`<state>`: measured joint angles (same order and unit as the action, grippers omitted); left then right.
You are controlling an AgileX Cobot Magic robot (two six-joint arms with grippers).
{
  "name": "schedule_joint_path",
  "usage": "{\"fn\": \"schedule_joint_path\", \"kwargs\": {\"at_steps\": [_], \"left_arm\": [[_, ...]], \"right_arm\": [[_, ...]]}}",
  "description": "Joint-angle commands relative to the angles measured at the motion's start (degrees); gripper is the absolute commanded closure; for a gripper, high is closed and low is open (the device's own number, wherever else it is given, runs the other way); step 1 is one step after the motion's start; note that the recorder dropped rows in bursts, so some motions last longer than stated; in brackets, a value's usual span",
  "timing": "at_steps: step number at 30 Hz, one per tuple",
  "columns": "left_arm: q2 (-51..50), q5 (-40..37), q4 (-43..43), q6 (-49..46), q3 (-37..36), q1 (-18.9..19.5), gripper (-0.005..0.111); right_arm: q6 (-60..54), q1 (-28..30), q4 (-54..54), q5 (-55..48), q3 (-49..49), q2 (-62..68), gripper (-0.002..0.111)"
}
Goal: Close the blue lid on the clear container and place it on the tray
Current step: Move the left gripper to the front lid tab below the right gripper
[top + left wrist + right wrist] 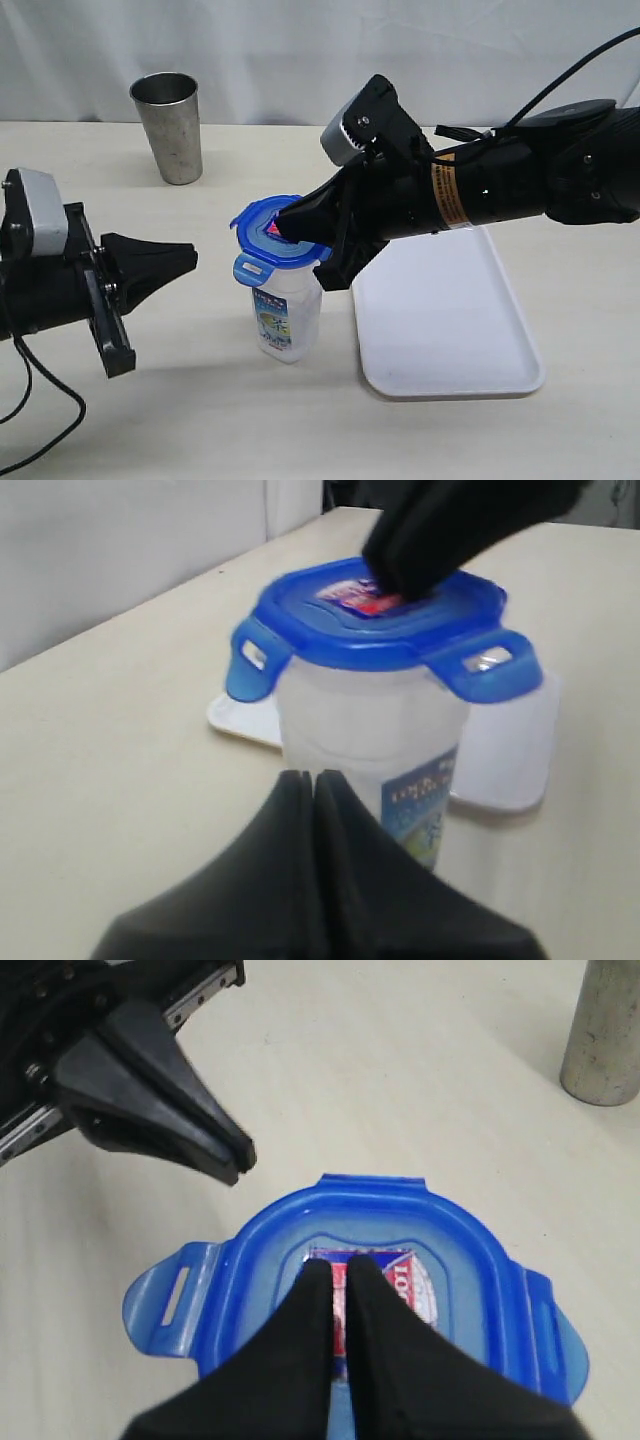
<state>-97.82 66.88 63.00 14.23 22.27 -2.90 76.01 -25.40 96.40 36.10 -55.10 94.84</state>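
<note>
— While the right fingers (375, 1325) are pressed together like that, what are they on?
— Their tips rest on the red-blue sticker (400, 1270) at the centre of the blue lid (460, 1260). They pinch nothing; they come at it from the tray side, sloping down.
— And the left fingers (345, 845)?
— Also pressed together, and nothing is between them. They point at the clear container (350, 730) from the other side, level with its upper half, with a gap between tips and wall.
— Where does the lid sit?
— On top of the container, covering its mouth. Two flaps (485, 665) jut out from the rim in the left wrist view. Neither flap is snapped shut.
— Is the container on the tray (450, 340)?
— No. It stands upright on the pale surface (200, 400), near the tray's left edge in the exterior view but apart from it. Its printed label faces forward.
— Anything else?
— A steel cup (172, 125) stands upright towards the back, well apart from everything.
</note>
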Motion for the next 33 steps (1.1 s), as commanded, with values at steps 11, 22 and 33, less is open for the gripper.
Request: {"fn": "schedule_joint_path", "kwargs": {"at_steps": [11, 22, 33], "left_arm": [[-20.45, 3.08, 2.68, -6.99, 5.88, -1.56, 0.074], [-20.43, 1.2, -4.13, -8.39, 11.13, -11.2, 0.01], [-20.71, -8.37, -6.47, -8.49, 17.57, -17.06, 0.01]], "right_arm": [[2.74, -0.08, 3.55, -0.65, 0.43, 0.66, 0.104], [2.98, -0.08, 3.55, -0.99, 0.43, 0.66, 0.104], [5.19, -0.08, 3.55, -1.98, 0.43, 0.66, 0.104]]}}
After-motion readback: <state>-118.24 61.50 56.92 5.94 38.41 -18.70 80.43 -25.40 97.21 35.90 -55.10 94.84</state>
